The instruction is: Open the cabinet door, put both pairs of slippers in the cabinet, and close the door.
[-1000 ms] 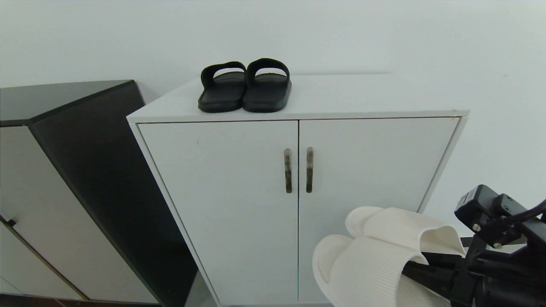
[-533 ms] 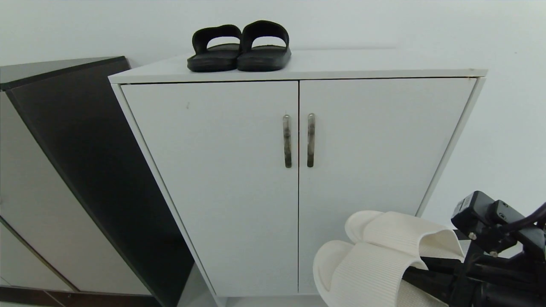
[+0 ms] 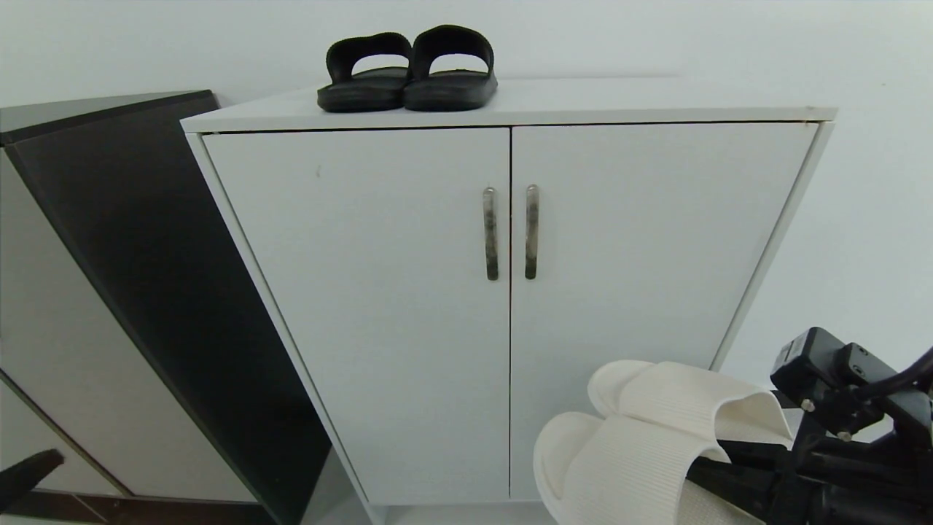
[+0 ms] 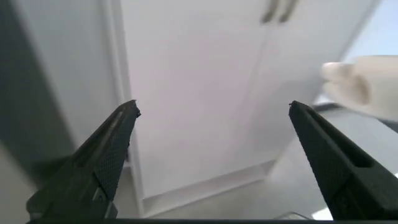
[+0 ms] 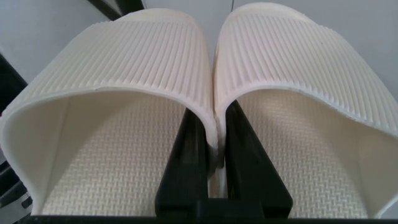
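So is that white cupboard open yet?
Shut. Both doors sit flush, with only a thin seam between the handles, and nothing inside shows.

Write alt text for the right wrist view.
The right claw is shut on the adjoining inner strap edges of two cream ribbed slippers, holding the pair side by side with their openings toward the camera.
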`<state>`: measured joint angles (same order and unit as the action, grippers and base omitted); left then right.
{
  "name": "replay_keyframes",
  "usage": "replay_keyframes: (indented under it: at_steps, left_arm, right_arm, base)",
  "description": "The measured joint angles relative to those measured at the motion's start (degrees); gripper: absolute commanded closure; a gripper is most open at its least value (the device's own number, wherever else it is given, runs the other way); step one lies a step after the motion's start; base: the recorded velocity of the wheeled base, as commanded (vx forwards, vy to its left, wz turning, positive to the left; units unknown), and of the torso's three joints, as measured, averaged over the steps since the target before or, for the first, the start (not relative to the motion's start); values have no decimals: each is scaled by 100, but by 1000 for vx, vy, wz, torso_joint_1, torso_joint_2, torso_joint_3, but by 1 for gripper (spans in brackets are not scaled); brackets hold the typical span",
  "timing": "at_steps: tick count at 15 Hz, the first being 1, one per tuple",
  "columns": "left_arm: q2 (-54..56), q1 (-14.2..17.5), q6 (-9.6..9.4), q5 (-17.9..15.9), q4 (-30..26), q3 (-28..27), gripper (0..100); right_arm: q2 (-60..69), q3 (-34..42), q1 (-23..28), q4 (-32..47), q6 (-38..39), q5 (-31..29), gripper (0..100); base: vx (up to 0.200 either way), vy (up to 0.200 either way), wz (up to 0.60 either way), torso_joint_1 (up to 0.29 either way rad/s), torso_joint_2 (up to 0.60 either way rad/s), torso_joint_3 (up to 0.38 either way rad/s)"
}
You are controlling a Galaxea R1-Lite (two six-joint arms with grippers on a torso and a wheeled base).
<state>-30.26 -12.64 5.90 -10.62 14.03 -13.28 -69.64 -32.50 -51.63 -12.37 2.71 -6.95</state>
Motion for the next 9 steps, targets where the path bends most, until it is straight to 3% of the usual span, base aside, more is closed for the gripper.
replay_keyframes:
  at_steps: [4, 7, 9]
  left_arm:
    - [-1954, -1724, -33, -110, 850, -962, 0]
    - [-3160, -2539, -134, 59, 2246, -1271, 0]
    - [-3860, -2966, -177, 193, 2560, -1512, 0]
  right_arm:
    - [-56, 17, -99, -13, 0, 217, 100]
    - [-130, 95, -151, -148, 2, 216, 100]
    - [-160, 133, -165, -169, -2, 217, 100]
  base:
    - [0, 0, 0, 0, 0, 0]
    - [0, 0, 0, 0, 0, 0]
    - [0, 0, 0, 0, 0, 0]
